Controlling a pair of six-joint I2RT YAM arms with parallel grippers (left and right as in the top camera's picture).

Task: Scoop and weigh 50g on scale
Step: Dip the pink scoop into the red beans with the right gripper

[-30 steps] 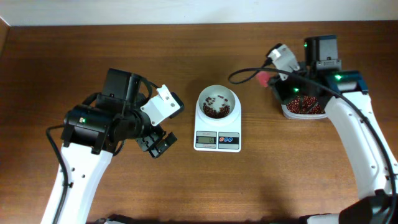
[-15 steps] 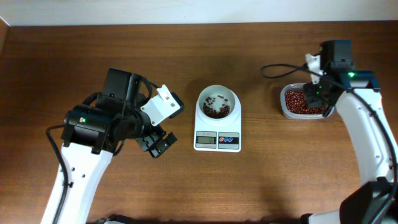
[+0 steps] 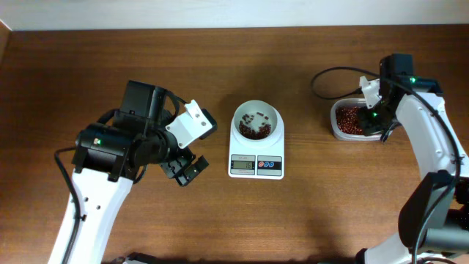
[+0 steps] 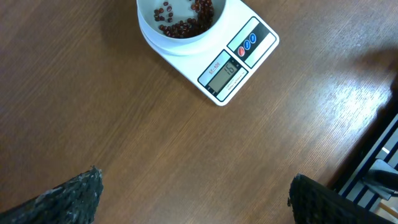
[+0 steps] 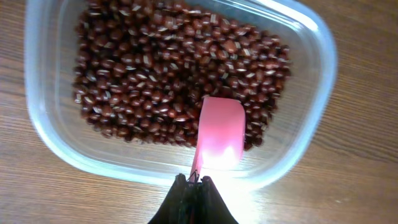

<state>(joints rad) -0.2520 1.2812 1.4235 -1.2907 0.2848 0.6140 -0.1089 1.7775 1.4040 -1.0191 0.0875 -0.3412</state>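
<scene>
The white scale [image 3: 256, 151] stands mid-table, and its round bowl [image 3: 257, 121] holds a small patch of red-brown beans [image 4: 186, 15]. The left wrist view shows the scale's display [image 4: 224, 73] lit. My left gripper [image 3: 183, 170] hovers open left of the scale, its fingertips [image 4: 87, 186] wide apart over bare wood. My right gripper [image 5: 194, 180] is shut on the handle of a pink scoop [image 5: 221, 134]. The scoop's cup lies among the heap of beans [image 5: 149, 68] in the clear tub [image 3: 350, 121].
The clear tub's rim [image 5: 56, 143] sits near the table's right side, with the right arm [image 3: 425, 139] arched beside it and a black cable [image 3: 330, 77] looping behind. Bare wood separates the scale from the tub.
The right arm swung from the tub's left side to its right side, and the pink scoop went down into the beans. The left arm has not moved.
</scene>
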